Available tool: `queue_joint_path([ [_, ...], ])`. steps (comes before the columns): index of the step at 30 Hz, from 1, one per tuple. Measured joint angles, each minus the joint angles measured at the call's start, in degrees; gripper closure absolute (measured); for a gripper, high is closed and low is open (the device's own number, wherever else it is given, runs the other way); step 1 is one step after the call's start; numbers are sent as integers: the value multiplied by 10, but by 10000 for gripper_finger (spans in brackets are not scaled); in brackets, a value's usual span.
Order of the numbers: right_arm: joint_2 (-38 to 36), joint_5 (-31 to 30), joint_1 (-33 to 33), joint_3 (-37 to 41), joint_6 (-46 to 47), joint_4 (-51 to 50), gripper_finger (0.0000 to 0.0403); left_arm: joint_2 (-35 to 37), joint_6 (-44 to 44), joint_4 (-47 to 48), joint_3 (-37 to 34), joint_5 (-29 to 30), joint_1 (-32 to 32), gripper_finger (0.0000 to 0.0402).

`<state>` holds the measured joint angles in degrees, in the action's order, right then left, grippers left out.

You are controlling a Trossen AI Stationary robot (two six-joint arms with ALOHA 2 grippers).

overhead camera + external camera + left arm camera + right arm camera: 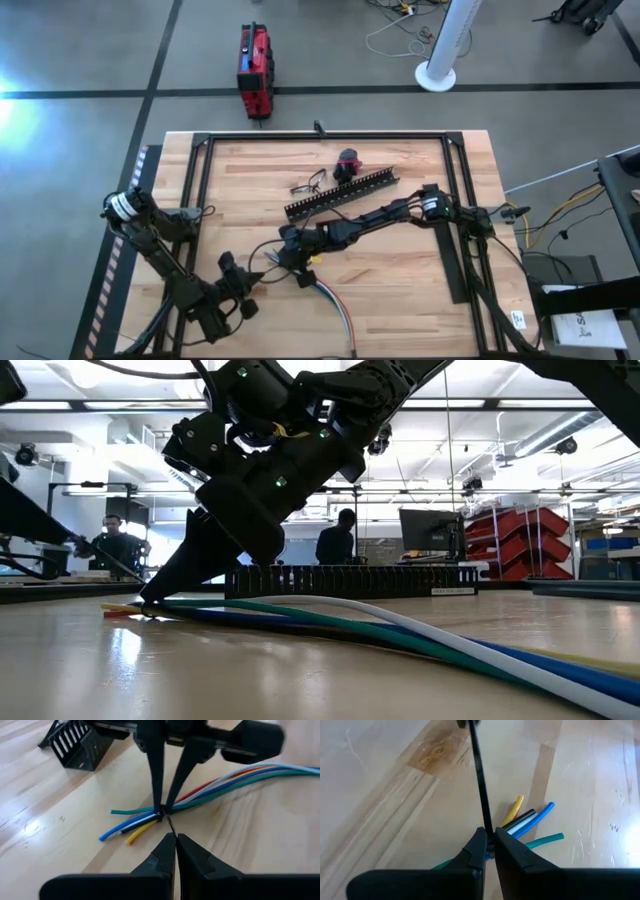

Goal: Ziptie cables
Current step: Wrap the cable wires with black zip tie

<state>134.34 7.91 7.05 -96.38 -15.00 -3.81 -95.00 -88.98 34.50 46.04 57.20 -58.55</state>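
Observation:
The cables point(240, 777), a bundle of green, white, blue, red and yellow wires, lie on the wooden table point(400, 290), their cut ends point(530, 822) fanned out. The ziptie point(481, 780) is a thin black strip running straight from the bundle to my left gripper point(174, 836), which is shut on it. My right gripper point(490, 837) is also shut and comes down onto the bundle near the cut ends point(150, 598). My left gripper pinches the ziptie's free end point(170, 829) between its two fingertips. It comes slanting down from the table's near left. The strip runs straight from there to the bundle on the table. My right gripper pinches the ziptie point(488, 831) where it meets the bundle, a little back from the cut ends. Its fingers point(156, 780) slant down from the table's right. The cables lie flat on the table under them. Whether a wire is caught too, I cannot tell.
A black comb-slotted duct point(340, 195) lies behind the work, with a small dark wire tangle point(308, 185) and a red-and-black lump point(348, 163) beyond it. A flat black strip point(452, 265) lies at the right. A black frame point(200, 180) borders the table. People point(340, 545) stand in the room behind.

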Motion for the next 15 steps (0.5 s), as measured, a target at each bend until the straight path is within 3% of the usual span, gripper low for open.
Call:
queue_joint_path([
  [8,0,-2,-3,0,0,-2,390,-1,-16,-5,0,34,-8,401],
  [15,-1,-4,-3,0,15,-2,384,-5,20,-31,0,50,-1,398],
])
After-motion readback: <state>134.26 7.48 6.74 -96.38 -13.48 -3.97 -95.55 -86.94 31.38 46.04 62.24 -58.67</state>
